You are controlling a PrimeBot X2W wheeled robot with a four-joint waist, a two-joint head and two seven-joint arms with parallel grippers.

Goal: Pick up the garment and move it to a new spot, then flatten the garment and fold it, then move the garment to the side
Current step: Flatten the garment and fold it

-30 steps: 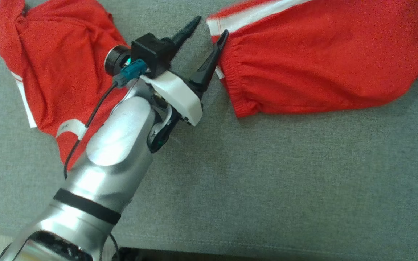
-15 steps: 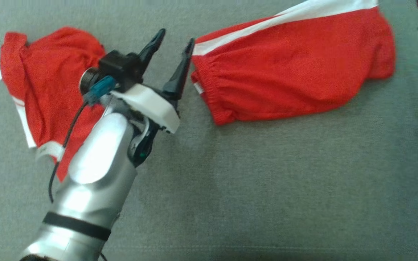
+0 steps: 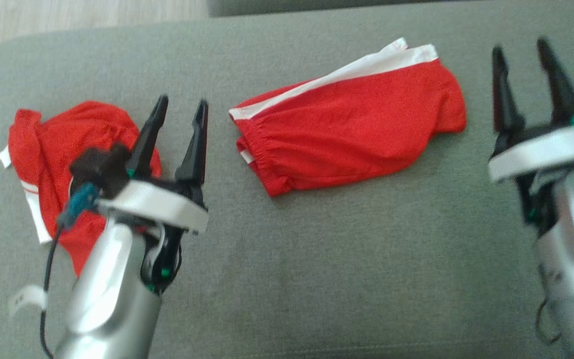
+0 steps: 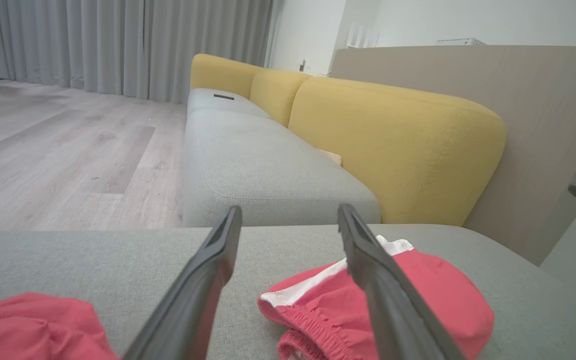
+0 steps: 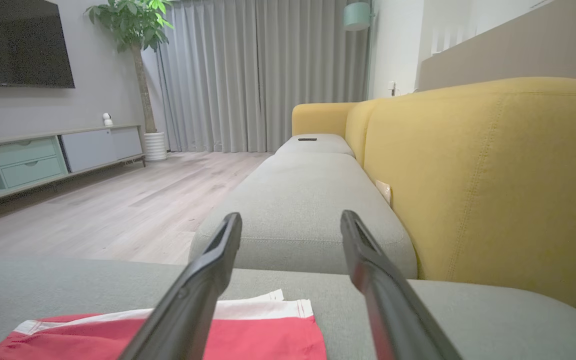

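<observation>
The left gripper (image 3: 182,103) and right gripper (image 3: 519,47) are standing wide and empty while the folded shorts (image 3: 352,129) are lying between the two jaw pairs on the cushion (image 3: 342,259), suggesting folding is done and only shifting aside is remaining.

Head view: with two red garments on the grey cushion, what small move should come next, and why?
Probably bring the right gripper to the folded shorts to move them aside: they lie flat near that open, empty gripper, while the other garment still lies bunched.
</observation>
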